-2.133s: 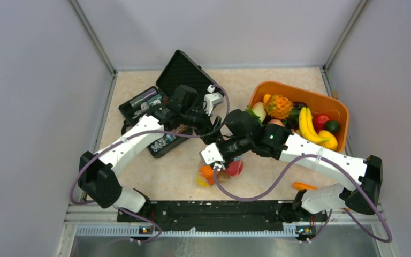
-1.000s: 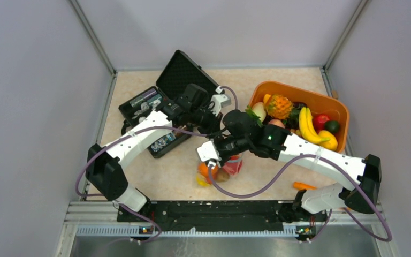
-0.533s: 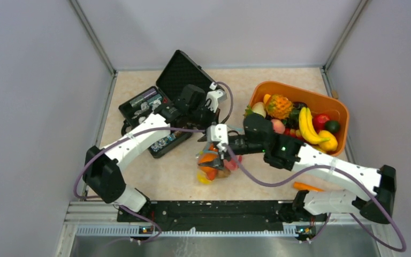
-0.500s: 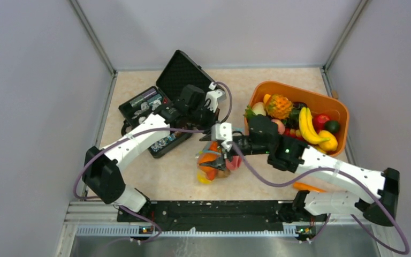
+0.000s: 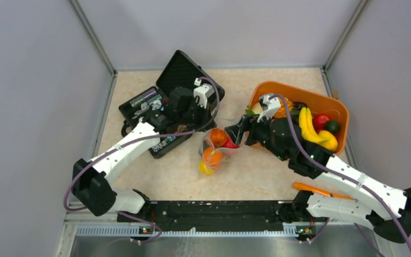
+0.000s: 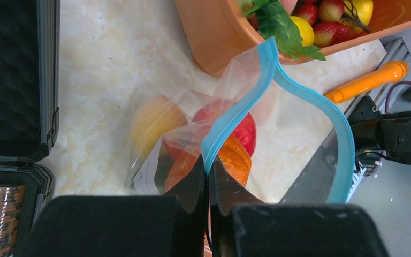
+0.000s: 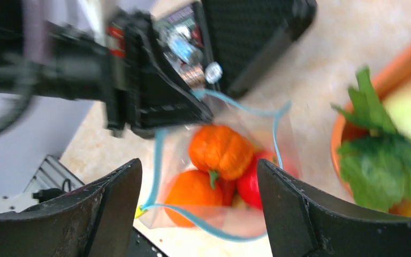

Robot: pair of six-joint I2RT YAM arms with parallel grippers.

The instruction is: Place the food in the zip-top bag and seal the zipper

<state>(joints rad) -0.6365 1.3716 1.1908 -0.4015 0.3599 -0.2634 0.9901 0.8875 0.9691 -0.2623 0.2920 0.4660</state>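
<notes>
The clear zip-top bag point(image 5: 217, 152) hangs mouth-up at the table's middle. My left gripper point(image 6: 208, 167) is shut on its teal zipper point(image 6: 246, 101), pinching one lip. The mouth gapes open in the right wrist view, the zipper point(image 7: 158, 155) forming a loop. Inside lies food: an orange pumpkin-like piece point(image 7: 222, 150), an orange fruit point(image 7: 192, 195), a red piece point(image 7: 252, 184) and something yellow point(image 6: 150, 126). My right gripper point(image 7: 198, 214) hovers open and empty above the mouth, just right of the bag point(image 5: 234, 130).
An orange basket point(image 5: 338, 110) with more food, banana, pineapple, leafy greens point(image 7: 374, 160), stands at the right. An open black case point(image 5: 155, 101) lies at the back left, behind the left arm. An orange stick point(image 5: 313, 188) lies near the right arm's base.
My right gripper opened over the bag, then drew back up and to the right toward the basket. The left gripper closed fully on the zipper.
</notes>
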